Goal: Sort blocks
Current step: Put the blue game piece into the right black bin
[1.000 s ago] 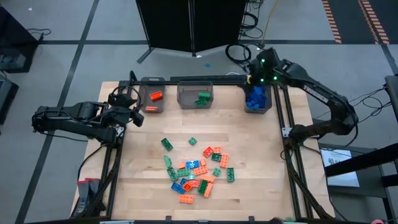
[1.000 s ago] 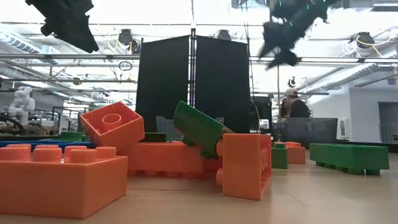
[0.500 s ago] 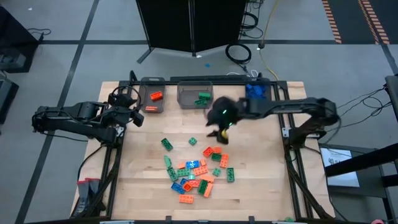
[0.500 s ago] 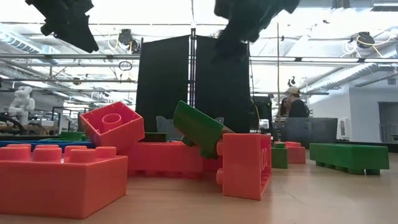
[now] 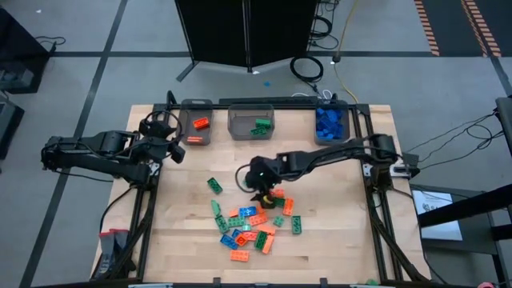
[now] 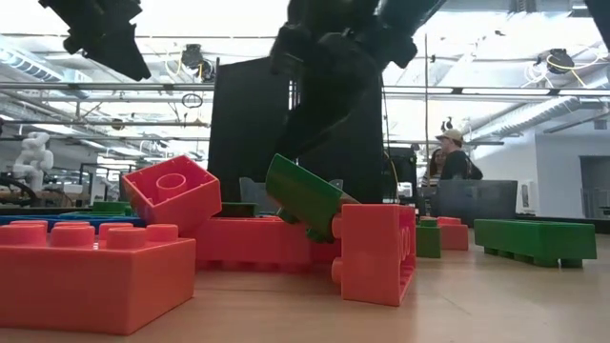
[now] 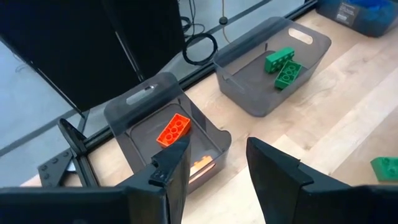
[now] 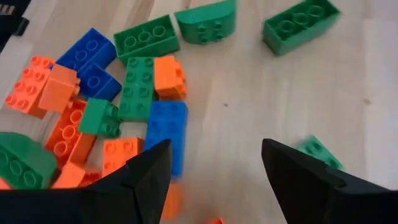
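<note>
The blocks (image 5: 252, 222), orange, green and blue, lie in a loose pile on the wooden table's near middle, with a few green ones (image 5: 214, 186) scattered to its left. My right gripper (image 5: 260, 192) hovers open over the pile's far edge. In the right wrist view its fingers (image 8: 149, 177) stand apart above bare wood, beside a blue block (image 8: 166, 134). At the table's far left edge my left gripper (image 5: 178, 150) waits, open (image 7: 217, 165) and pointing at the bins.
Three grey bins stand along the far edge: the left one (image 5: 197, 128) holds orange blocks, the middle one (image 5: 252, 122) green blocks, the right one (image 5: 331, 124) blue blocks. Black frame rails run along the table's sides. A person (image 6: 456, 157) stands in the room behind.
My right gripper has swung from above the blue bin at the far right, toward the table's left and near edge and downward, rolling as it went. It now hangs low over the pile. The blocks on the table have stayed put.
</note>
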